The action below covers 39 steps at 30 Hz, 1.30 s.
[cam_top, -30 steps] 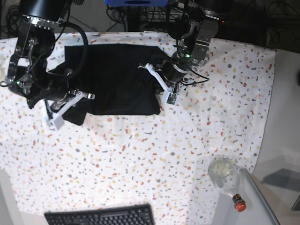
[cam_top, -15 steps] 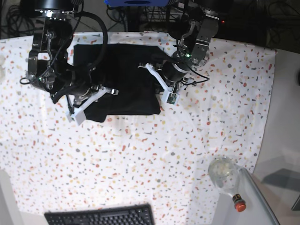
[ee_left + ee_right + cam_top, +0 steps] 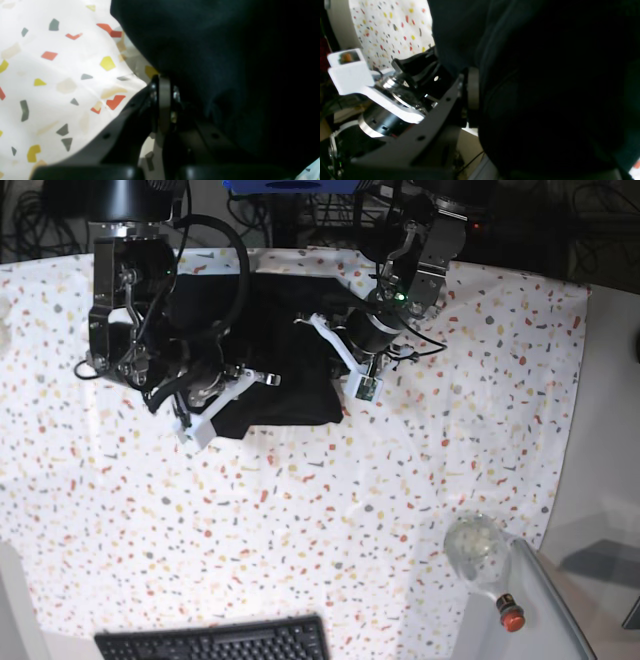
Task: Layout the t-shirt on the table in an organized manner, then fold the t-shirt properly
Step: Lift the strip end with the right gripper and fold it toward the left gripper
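The t-shirt [image 3: 270,360] is plain black cloth, bunched and partly doubled over itself, lying on the far half of the table [image 3: 330,530], whose white cover is flecked with red, yellow and grey. Its near hem runs roughly straight across, with a rounded corner nearest my left pincer. In my left wrist view the t-shirt [image 3: 225,62] fills the right side as a dark fold with a curved edge lifted slightly off the speckled cover [image 3: 50,75]. In my right wrist view it [image 3: 545,87] hangs in thick, soft drapes that take up most of the frame.

My left pincer [image 3: 345,355] sits low at the right edge of the t-shirt, its arm coming down from the far side of the table and bent at the wrist. Its jaws are pressed together, empty, beside the edge of the t-shirt; in the wrist view I see my pad [image 3: 163,100] next to the fold.

My right pincer [image 3: 200,380] is at the left part of the t-shirt, its arm reaching down from the far edge of the table with the wrist turned inward, toward the left pincer. Its jaws are nearly closed on a bunch of the t-shirt, and its pad [image 3: 473,87] is buried against the draping cloth.
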Available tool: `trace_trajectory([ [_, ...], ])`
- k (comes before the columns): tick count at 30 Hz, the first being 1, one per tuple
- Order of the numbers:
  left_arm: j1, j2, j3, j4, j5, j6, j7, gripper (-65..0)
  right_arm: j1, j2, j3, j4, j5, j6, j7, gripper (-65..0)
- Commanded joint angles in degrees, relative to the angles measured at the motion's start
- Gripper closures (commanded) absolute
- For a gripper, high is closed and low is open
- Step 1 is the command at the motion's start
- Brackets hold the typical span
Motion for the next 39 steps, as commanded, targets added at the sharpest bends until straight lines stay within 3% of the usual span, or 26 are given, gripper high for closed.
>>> trace_trajectory([
  [1, 0.7, 0.2, 0.4, 0.8, 0.0, -0.9, 2.4, 0.0, 1.0, -0.3, -0.2, -0.1, 1.2, 0.1, 0.3, 0.0],
  [7, 2.5, -1.8, -0.2, 6.6, -0.1, 0.7, 2.5, 0.0, 1.1, -0.3, -0.2, -1.3, 1.2, 0.1, 1.4, 0.0],
  [8, 2.8, -2.3, -0.2, 7.2, -0.1, 2.2, 2.5, 0.0, 1.0, -0.3, -0.2, -1.3, 1.2, 0.1, 1.2, -3.8],
  [11, 3.8, -4.8, -0.1, 9.4, -0.1, 4.4, 2.5, 0.0, 1.0, 0.0, -1.9, -0.9, 1.2, 0.1, 1.0, -25.2],
  [14, 5.9, -7.8, -0.3, 11.2, -0.7, 4.5, 2.5, 0.0, 0.1, 0.5, -5.8, 1.5, 0.9, 0.1, 1.4, -34.4],
  [22, 12.3, -9.8, -10.8, 18.1, -0.7, 4.5, 2.5, 0.0, -0.4, 2.8, -14.8, 5.8, 0.6, 0.1, 1.5, -34.5],
  [32, 18.6, -12.0, -23.3, 25.3, -0.7, 4.3, 2.5, 0.0, -0.1, 2.8, -16.0, 1.6, 0.7, 0.1, 1.0, -34.5],
  [39, 19.4, -12.3, -32.9, 24.2, -0.7, 4.3, 2.5, 0.0, 4.5, 5.2, -32.7, 1.3, 0.8, 0.1, 1.1, -34.5],
])
